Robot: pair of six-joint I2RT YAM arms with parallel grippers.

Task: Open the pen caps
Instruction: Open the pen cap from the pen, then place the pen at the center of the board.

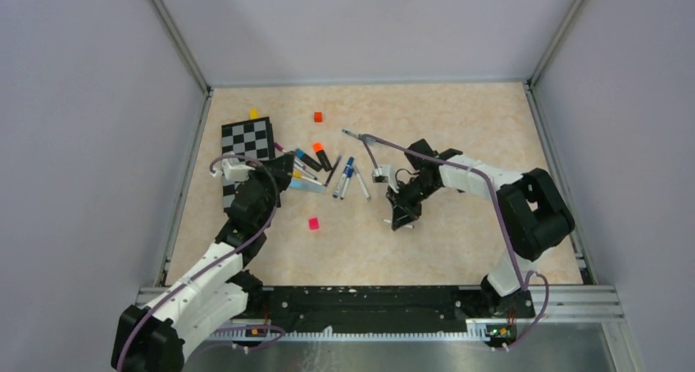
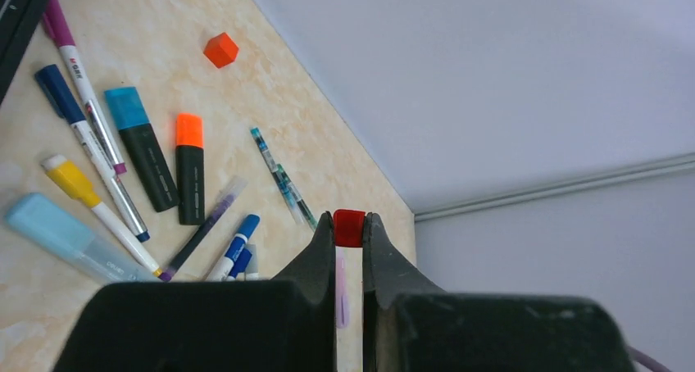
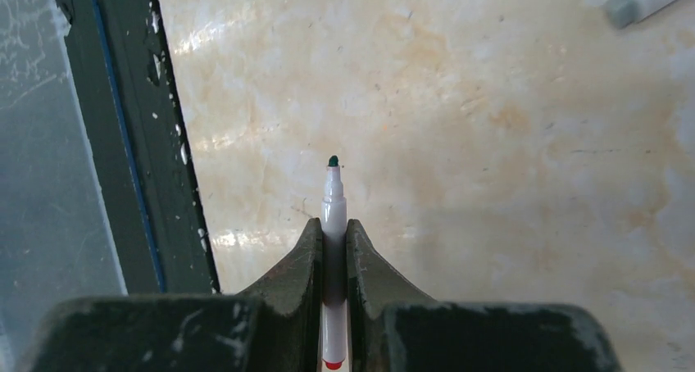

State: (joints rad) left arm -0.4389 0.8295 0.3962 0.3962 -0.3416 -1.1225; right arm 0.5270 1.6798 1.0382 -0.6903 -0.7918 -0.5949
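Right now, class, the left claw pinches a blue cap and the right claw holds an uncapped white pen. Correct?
No. The left wrist view shows the cap in the left claw is red, not blue. The right claw does hold an uncapped white pen.

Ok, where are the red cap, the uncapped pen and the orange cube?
red cap (image 2: 348,227): left wrist view, its middle.
uncapped pen (image 3: 333,204): right wrist view, white barrel below the tip.
orange cube (image 2: 221,49): left wrist view, top face.

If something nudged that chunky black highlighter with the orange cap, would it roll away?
Probably not: the orange-capped highlighter looks broad and flattish, so it would likely slide or pivot. It seems stiff, light plastic, smooth enough to slip.
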